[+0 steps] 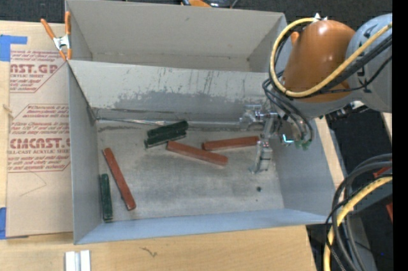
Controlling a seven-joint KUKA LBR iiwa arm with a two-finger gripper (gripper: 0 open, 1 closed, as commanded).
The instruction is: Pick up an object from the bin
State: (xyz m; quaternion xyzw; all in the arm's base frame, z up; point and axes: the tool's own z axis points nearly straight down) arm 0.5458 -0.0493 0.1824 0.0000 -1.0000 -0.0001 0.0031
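My gripper [257, 141] is low over the right part of the bin floor and stands open, one fingertip [253, 117] towards the back wall and the other [261, 163] towards the front. The right end of a red-brown flat stick [229, 143] lies between them on the floor. A second red-brown stick [197, 153] lies just left of it, slanting down to the right. Further left, a dark green bar [167, 133] rests near the back of the floor.
At the bin's left front lie another red-brown stick [119, 178] and a thin dark green stick [104, 197] by the left wall. The arm's orange cover and yellow cables hang over the bin's right wall.
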